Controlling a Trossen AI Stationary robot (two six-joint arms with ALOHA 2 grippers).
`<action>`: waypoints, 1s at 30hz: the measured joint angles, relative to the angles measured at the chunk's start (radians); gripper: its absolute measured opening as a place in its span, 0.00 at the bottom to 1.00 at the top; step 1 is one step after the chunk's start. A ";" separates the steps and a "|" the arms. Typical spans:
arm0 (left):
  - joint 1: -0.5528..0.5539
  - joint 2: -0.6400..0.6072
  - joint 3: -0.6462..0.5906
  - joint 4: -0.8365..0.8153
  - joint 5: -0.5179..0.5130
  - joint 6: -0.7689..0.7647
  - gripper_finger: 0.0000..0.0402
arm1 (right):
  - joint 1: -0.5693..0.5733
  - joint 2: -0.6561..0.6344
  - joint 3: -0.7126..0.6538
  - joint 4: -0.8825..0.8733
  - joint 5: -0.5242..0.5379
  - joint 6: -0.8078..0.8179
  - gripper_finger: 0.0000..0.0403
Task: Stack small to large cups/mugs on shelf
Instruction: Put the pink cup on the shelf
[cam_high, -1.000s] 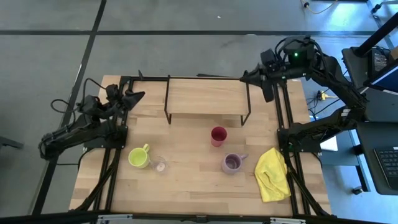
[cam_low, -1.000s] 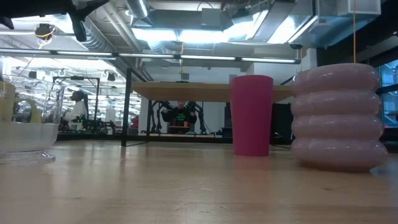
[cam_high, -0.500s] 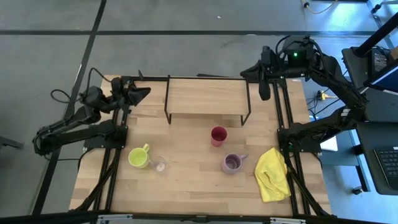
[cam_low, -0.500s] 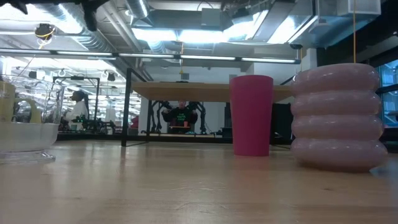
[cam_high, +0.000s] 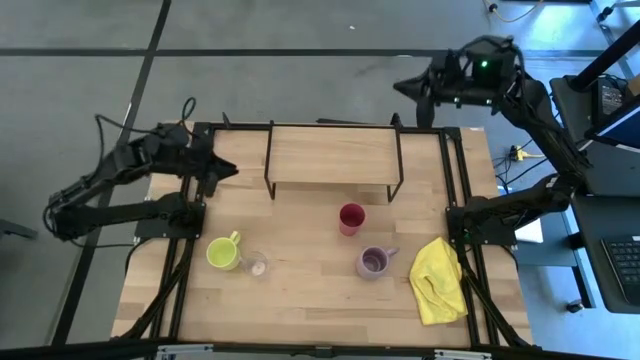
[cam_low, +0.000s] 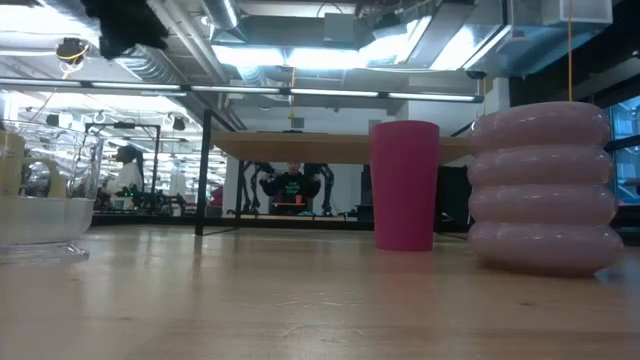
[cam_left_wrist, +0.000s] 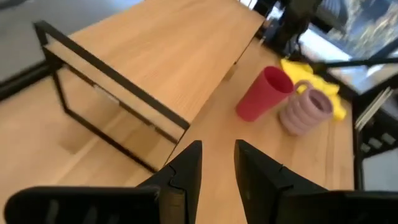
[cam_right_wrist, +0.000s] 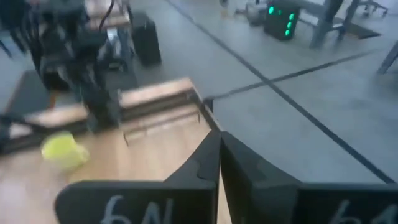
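The shelf (cam_high: 330, 155) stands at the table's far middle on its black wire frame. In front of it the red cup (cam_high: 351, 218) stands upright. Nearer are the lilac mug (cam_high: 373, 263), the yellow-green mug (cam_high: 224, 252) and the small clear glass (cam_high: 258, 265) beside it. My left gripper (cam_high: 225, 170) hangs open left of the shelf, slanting down toward the cups, nothing between its fingers (cam_left_wrist: 189, 171). My right gripper (cam_high: 405, 88) is shut and empty, high beyond the table's far right corner.
A crumpled yellow cloth (cam_high: 437, 280) lies at the near right, beside the lilac mug. Black frame rails run along both side edges of the table (cam_high: 300, 310). Bare wood lies between the shelf and the cups.
My left gripper has sunk and tipped its fingers down toward the table, coming a little toward the near edge; it stays open. My right gripper has swung toward the far edge, from over the shelf's right end to beyond the table, and stays shut. The cups have not moved.
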 joint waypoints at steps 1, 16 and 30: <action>0.000 0.006 0.035 -0.029 -0.003 0.018 0.22 | -0.018 0.002 0.000 0.030 -0.034 0.031 0.04; -0.076 0.086 0.303 -0.633 0.069 0.136 0.22 | -0.107 0.152 0.001 0.192 -0.590 0.312 0.04; -0.158 -0.005 0.111 -0.454 -0.026 -0.068 0.22 | 0.003 0.125 0.001 0.365 -0.486 0.282 0.04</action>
